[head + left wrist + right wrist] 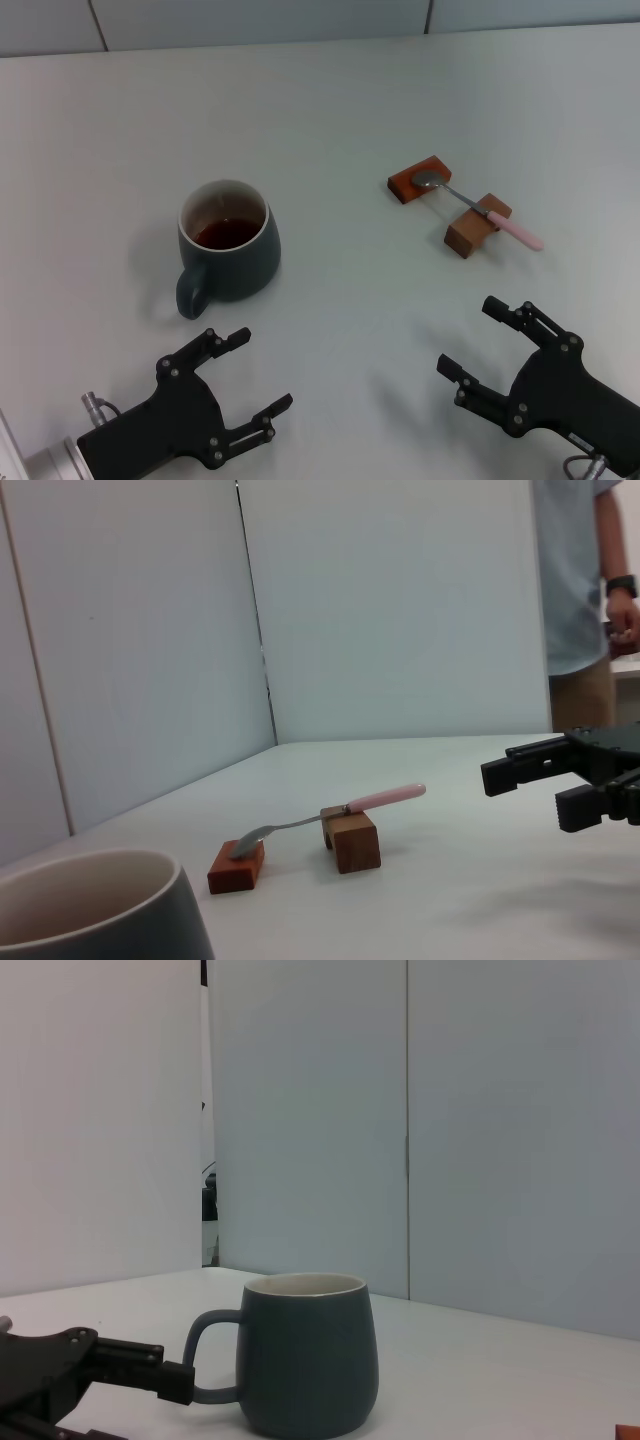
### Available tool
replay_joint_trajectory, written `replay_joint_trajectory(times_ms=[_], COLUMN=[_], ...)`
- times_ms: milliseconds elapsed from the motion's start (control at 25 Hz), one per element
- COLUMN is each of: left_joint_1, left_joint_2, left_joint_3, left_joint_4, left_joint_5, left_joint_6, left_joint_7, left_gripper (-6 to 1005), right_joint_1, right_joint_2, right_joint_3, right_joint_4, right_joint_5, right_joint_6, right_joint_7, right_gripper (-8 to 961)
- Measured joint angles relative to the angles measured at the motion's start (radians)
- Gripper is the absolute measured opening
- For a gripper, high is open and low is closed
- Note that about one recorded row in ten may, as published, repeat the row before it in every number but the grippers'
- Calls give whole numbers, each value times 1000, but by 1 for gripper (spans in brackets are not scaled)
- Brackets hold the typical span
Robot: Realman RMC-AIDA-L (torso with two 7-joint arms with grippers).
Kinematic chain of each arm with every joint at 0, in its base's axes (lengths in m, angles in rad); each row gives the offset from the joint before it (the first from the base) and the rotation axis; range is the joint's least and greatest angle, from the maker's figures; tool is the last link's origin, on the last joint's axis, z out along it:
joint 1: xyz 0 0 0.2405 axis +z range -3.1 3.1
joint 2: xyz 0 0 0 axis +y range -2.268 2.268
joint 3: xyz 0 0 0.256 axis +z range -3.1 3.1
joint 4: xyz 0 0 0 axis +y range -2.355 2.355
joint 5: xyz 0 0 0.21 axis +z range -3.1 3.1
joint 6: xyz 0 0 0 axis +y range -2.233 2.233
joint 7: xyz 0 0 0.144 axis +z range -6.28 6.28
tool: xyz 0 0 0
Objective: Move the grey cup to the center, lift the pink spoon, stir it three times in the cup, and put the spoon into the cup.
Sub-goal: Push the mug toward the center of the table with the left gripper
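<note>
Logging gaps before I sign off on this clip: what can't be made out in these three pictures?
- Left wrist view: the grey cup is cut off by the bottom edge, so its handle and liquid are hidden.
- Right wrist view: the cup's wall hides the liquid; the pink spoon is out of frame.
- Head view: the far side of the taller wooden block under the pink spoon is not visible.

Cup: matt blue-grey glazed ceramic, pale glossy inside. Spoon: shiny metal bowl, smooth pink handle, on two reddish wooden blocks. Tabletop smooth matt grey; tools matt black.
</note>
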Motion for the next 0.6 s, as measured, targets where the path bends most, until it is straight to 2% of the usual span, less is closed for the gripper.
replay_joint_trajectory(times_ms=[400, 480, 600], left_joint_1=[3, 21, 60], left_joint_2=[0, 2, 6], left_joint_3=[-7, -42, -162], left_joint_4=[-2, 5, 40], left_joint_5=[-2, -13, -38], left_joint_6=[30, 114, 254], left_joint_7=[6, 33, 84], left_gripper=[776, 771, 763], right_joint_1=[0, 0, 0], right_joint_2=[0, 0, 0], right_joint_3=[0, 1, 1], right_joint_4=[0, 0, 0], right_joint_5=[0, 0, 0], right_joint_6=[0, 0, -2], right_joint_7=[0, 0, 0], right_gripper=[826, 826, 826])
